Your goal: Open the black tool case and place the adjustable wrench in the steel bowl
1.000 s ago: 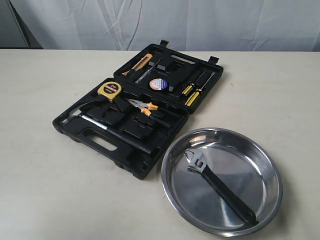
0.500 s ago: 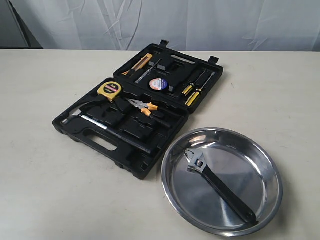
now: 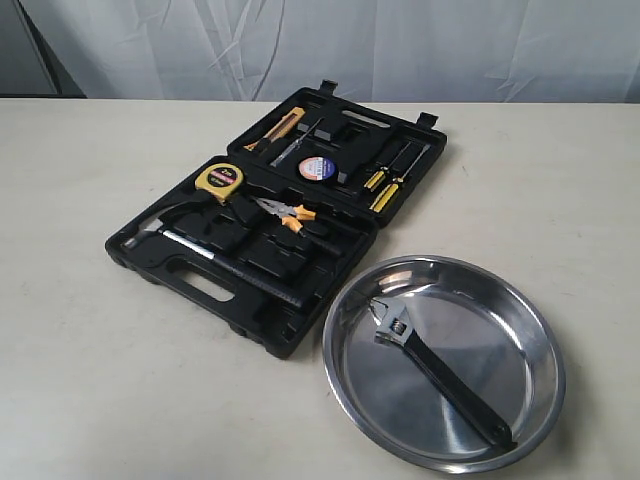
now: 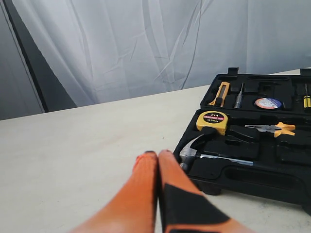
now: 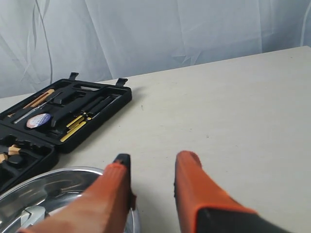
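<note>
One flat black moulded plastic tool case [image 3: 262,322] is lying open on the pale table [image 3: 90,380], its two halves spread flat. One small adjustable wrench [image 3: 440,375] with a silver head and a long black handle is resting inside the one wide, shiny steel bowl [image 3: 480,320], which is sitting just beside the case's near corner. The case is holding one yellow tape measure [image 3: 220,180], one silver-headed hammer [image 3: 225,260], one pair of orange-handled pliers [image 3: 285,212], two yellow-handled screwdrivers [image 3: 385,185] and one roll of tape [image 3: 316,168]. The left gripper [image 4: 156,154] is hovering with its two orange fingers pressed together, gripping nothing. The right gripper [image 5: 154,159] is holding its two fingers apart, empty, in the air short of the bowl.
</note>
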Robot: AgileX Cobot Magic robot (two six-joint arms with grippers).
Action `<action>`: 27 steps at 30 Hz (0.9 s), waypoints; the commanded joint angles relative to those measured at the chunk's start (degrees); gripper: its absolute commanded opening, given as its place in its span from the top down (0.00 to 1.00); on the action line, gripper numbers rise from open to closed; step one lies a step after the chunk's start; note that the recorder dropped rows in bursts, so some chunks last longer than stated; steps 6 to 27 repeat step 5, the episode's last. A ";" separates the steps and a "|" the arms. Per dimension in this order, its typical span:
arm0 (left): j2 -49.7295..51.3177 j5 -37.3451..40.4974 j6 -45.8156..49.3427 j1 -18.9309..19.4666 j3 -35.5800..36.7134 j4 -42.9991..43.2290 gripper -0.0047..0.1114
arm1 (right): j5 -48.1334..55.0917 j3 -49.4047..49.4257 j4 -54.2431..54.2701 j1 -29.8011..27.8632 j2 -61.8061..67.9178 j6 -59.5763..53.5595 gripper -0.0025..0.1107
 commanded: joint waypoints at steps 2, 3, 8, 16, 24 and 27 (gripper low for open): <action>0.20 -0.16 0.02 -0.21 -0.12 -0.15 0.96 | -0.08 0.10 -0.14 -0.35 -0.39 0.01 0.70; 0.20 -0.16 0.02 -0.21 -0.12 -0.15 0.96 | -0.08 0.10 -0.14 -0.35 -0.39 0.01 0.70; 0.20 -0.16 0.02 -0.21 -0.12 -0.15 0.96 | -0.08 0.10 -0.14 -0.35 -0.39 0.01 0.70; 0.20 -0.16 0.02 -0.21 -0.12 -0.15 0.96 | -0.08 0.10 -0.14 -0.35 -0.39 0.01 0.70; 0.20 -0.16 0.02 -0.21 -0.12 -0.15 0.96 | -0.08 0.10 -0.14 -0.35 -0.39 0.01 0.70; 0.20 -0.16 0.02 -0.21 -0.12 -0.15 0.96 | -0.08 0.10 -0.14 -0.35 -0.39 0.01 0.70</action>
